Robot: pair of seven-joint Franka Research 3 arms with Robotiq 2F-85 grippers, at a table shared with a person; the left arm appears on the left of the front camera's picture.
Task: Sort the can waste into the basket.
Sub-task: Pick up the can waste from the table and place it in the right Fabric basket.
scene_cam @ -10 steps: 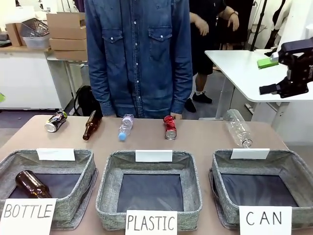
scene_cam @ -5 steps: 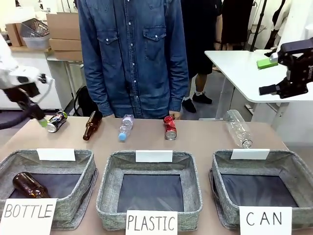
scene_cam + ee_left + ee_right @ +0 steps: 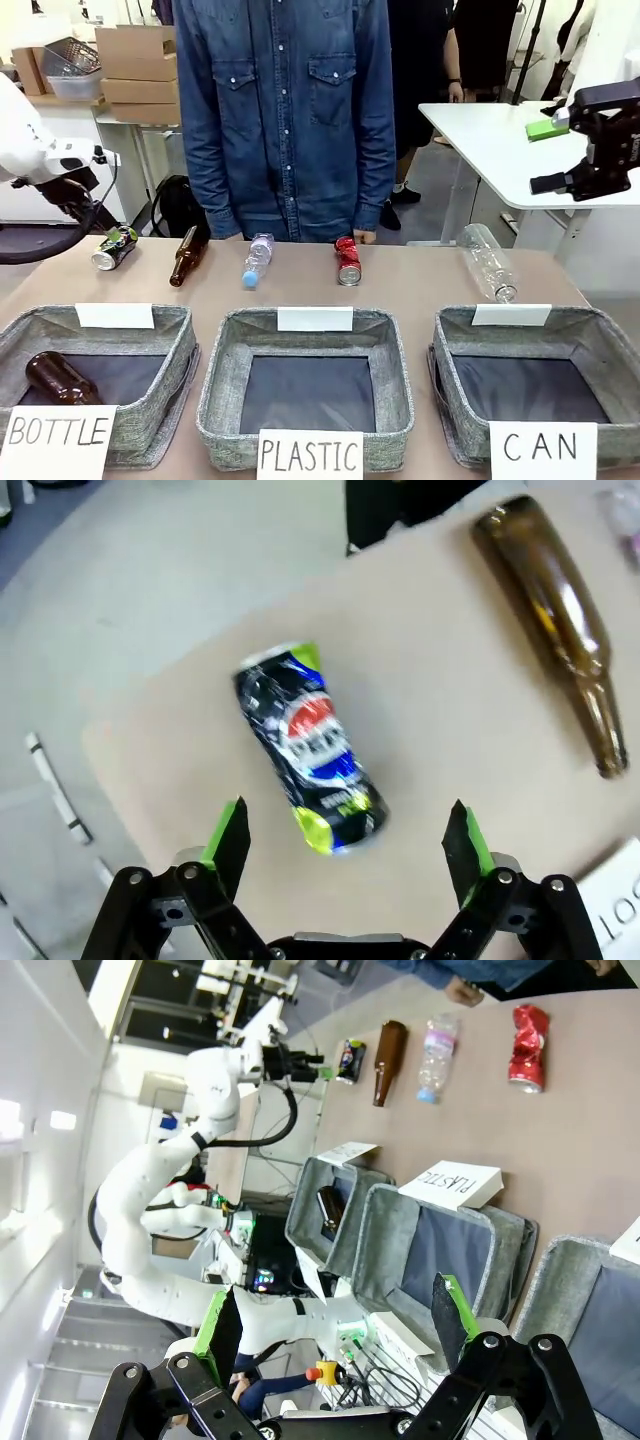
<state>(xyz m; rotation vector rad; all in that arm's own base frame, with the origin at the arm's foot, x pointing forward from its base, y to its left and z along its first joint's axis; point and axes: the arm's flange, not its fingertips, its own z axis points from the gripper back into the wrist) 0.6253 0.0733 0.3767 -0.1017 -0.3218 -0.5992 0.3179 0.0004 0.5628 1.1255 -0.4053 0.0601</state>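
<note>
"Are any cans in the basket yet?"

"No. The CAN basket [image 3: 610, 345], down at five o'clock on the surface [image 3: 400, 290], has nothing in it. Both cans lie at the far edge, near the person in the blue shirt [image 3: 285, 110]."

"Where, just?"

"The dark can [image 3: 113, 247] with green and blue print lies on its side at ten o'clock. The red can [image 3: 347, 259], a bit crushed, lies at twelve o'clock."

"What is the robot doing?"

"The left arm [image 3: 40, 160] hangs over the dark can. The left jaws are spread wide and hold nothing. The can lies right under the gap. I think they are not touching it."

"And the other arm?"

"The right jaws are wide too, with nothing in them. They are up high at three o'clock, well apart from the cans."

"So how much is left?"

"All of it, I'd say. The dark can looks like the first pick. It must go from ten o'clock across to five. Then the red one."
</note>
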